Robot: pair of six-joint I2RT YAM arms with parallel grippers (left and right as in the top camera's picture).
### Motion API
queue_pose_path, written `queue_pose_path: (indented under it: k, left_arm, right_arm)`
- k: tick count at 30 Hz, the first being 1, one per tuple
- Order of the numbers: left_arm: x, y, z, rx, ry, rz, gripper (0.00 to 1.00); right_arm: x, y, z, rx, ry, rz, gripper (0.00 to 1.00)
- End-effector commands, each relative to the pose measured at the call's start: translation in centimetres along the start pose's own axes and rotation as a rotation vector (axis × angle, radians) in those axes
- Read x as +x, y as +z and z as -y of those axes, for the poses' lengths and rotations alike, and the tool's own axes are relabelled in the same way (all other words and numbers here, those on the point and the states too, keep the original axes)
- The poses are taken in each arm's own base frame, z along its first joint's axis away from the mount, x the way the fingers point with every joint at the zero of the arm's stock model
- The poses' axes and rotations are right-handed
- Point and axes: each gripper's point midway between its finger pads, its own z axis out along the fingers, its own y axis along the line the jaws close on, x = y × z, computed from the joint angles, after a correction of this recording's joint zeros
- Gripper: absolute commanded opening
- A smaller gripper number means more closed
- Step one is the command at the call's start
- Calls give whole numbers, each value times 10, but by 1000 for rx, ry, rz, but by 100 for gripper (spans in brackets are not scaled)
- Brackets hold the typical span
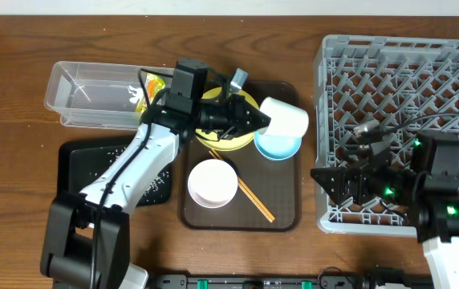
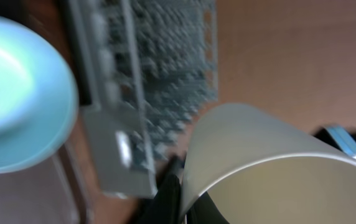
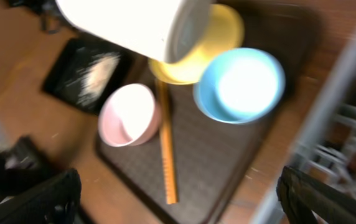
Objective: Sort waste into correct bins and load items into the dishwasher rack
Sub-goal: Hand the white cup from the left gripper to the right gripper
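L gripper is clamped on the small pale cup, pinching its wall near the rim as far as I can see. The cup is up off the table and tipped on its side, mouth toward the L wrist cam, where it fills the lower right, blurry. Right under it sits the light blue bowl. Next to that is the yellow plate, mostly hidden by my L arm. Both are on the brown serving tray, along w/ the white bowl toward the tray's near edge and the chopsticks lying diagonal just beside it. Left of that tray is the black tray w/ rice scattered on it. Behind it is the clear tub, w/ the green-and-yellow wrapper at its right end. R gripper hangs wide open, nothing in it, over the near-left corner of the grey rack, which stands right of the serving tray. R arm and cables cover part of the rack, so I can't tell what's under them.
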Motion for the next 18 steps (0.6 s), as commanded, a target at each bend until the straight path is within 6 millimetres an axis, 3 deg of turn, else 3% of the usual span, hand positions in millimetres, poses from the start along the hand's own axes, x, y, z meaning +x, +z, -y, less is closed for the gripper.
queue_pose_path:
  k: [1, 7, 11, 18]
  left_arm:
    - [23, -1, 25, 128, -31, -140, 6]
    - [31, 1, 30, 153, -29, -178, 6]
    - [35, 3, 32, 157, -31, -193, 6]
    - [41, 8, 35, 160, -50, -219, 6]
  right_arm:
    - [-7, 6, -29, -212, -125, 21, 99]
    - [-28, 18, -30, -349, -181, 85, 99]
    - [-46, 15, -46, -513, -257, 166, 99]
    - [-50, 17, -45, -547, -278, 184, 94]
